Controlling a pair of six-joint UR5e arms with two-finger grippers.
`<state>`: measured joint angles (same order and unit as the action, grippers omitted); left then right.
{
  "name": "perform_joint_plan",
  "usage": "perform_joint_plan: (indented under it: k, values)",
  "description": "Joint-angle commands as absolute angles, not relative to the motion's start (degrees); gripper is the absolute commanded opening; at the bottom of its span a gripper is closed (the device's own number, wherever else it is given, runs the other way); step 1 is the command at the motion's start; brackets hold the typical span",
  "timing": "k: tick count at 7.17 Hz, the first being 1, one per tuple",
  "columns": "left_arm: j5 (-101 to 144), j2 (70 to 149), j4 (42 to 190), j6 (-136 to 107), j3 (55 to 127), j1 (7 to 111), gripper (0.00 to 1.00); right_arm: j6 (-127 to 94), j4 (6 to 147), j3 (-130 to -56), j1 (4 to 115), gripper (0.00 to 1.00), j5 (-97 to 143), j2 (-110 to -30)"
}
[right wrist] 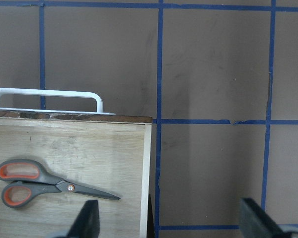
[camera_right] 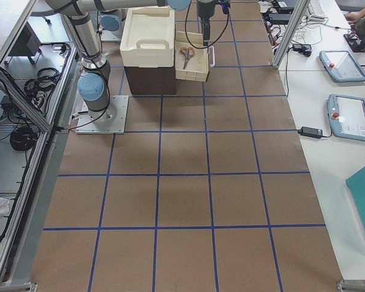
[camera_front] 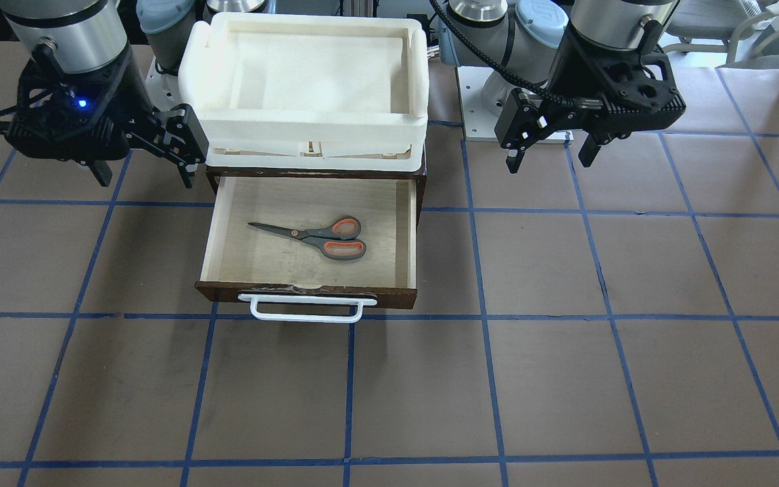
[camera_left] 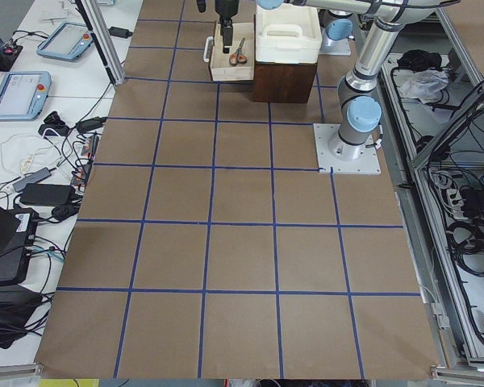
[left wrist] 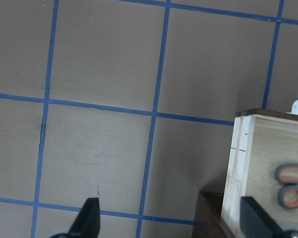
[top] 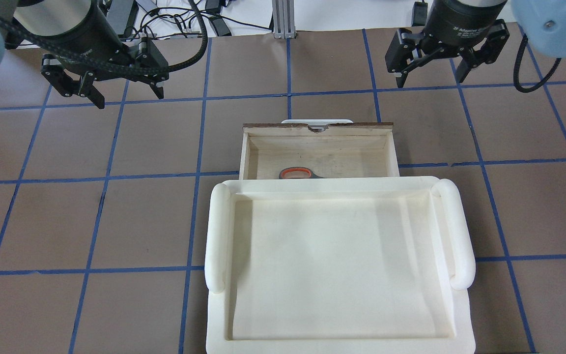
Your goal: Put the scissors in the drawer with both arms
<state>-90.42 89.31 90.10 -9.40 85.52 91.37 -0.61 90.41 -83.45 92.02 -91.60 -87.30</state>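
The scissors (camera_front: 315,237), dark grey with orange-lined loops, lie flat inside the open drawer (camera_front: 308,291), loops toward the robot's left. They also show in the right wrist view (right wrist: 44,182), and only one loop shows in the overhead view (top: 297,173) and only the loops in the left wrist view (left wrist: 292,186). The drawer is pulled out, with its white bar handle (camera_front: 305,308) at the front. My left gripper (camera_front: 550,161) is open and empty above the table, beside the drawer on my left. My right gripper (camera_front: 145,177) is open and empty on the other side, close to the cabinet's corner.
A white foam tray (top: 216,231) sits on top of the dark brown cabinet (camera_left: 284,81) and hides the back of the drawer from above. The brown table (camera_front: 565,379) has a grid of blue tape. Tablets and cables lie on the side bench (camera_left: 32,89).
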Motion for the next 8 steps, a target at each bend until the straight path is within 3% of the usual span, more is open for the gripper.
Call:
perform_joint_plan:
  k: [1, 8]
  values:
    - [-90.26, 89.21, 90.09, -9.40, 85.43, 91.32, 1.00, -0.35, 90.53, -83.50, 91.76, 1.00, -91.32, -87.63]
    - [-90.09, 89.29, 90.26, -9.40, 85.52, 91.58, 1.00, -1.05, 90.44, -83.41, 92.11, 1.00, -91.32, -88.15]
